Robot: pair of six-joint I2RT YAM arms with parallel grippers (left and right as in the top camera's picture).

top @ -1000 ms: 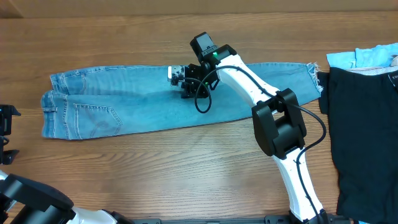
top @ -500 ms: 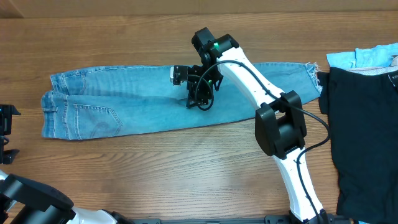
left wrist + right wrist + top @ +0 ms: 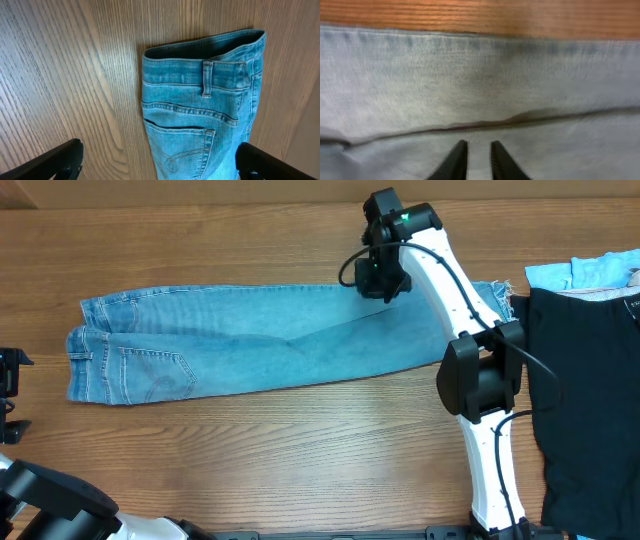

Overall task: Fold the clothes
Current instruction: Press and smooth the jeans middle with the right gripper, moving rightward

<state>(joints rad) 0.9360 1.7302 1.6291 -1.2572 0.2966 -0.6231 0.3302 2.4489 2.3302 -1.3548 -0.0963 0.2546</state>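
Observation:
The clothes are a pair of light blue jeans (image 3: 250, 345) lying flat and lengthwise across the table, waistband to the left, frayed hems to the right. My right gripper (image 3: 383, 280) hangs over the upper right part of the legs. In the right wrist view its tips (image 3: 477, 155) stand a narrow gap apart just above the denim (image 3: 480, 75), with nothing between them. My left gripper (image 3: 8, 395) is at the table's far left edge, wide open. In the left wrist view the left gripper (image 3: 160, 162) faces the waistband and back pocket (image 3: 200, 115) from a distance.
A black garment (image 3: 585, 380) lies at the right edge, with a light blue cloth (image 3: 585, 272) behind it. Bare wooden table (image 3: 300, 450) surrounds the jeans at front and back. The right arm (image 3: 478, 380) reaches across the jeans' hem end.
My right gripper has risen from the middle of the jeans and swung right and back toward the far edge of the legs. Its jaws widened, then narrowed. The left arm has not moved.

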